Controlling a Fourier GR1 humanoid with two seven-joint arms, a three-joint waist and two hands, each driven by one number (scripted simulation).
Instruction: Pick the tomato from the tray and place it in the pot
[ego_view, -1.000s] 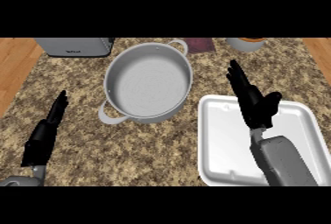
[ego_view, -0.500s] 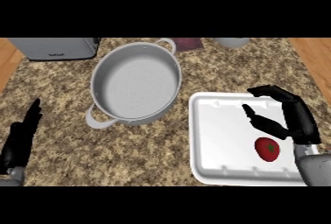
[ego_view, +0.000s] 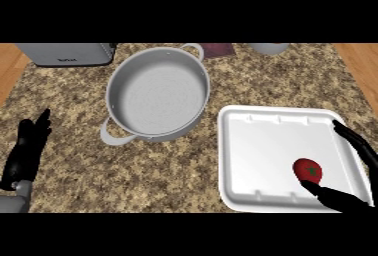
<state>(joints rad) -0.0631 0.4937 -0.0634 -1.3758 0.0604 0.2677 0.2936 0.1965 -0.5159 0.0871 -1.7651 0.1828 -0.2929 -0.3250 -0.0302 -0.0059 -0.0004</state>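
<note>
Tomato (ego_view: 308, 170) sits in the white tray (ego_view: 258, 150) – right hand (ego_view: 347, 200) fingers spread around it, pot (ego_view: 156, 92) holds nothing.

There is hardly any writing to be found here. The only mark is a small dark line of lettering on the front of the grey appliance (ego_view: 66, 53) at the far left corner of the table (ego_view: 184, 165), and it is too small to read. Nothing else carries a label, number or sign.
</note>
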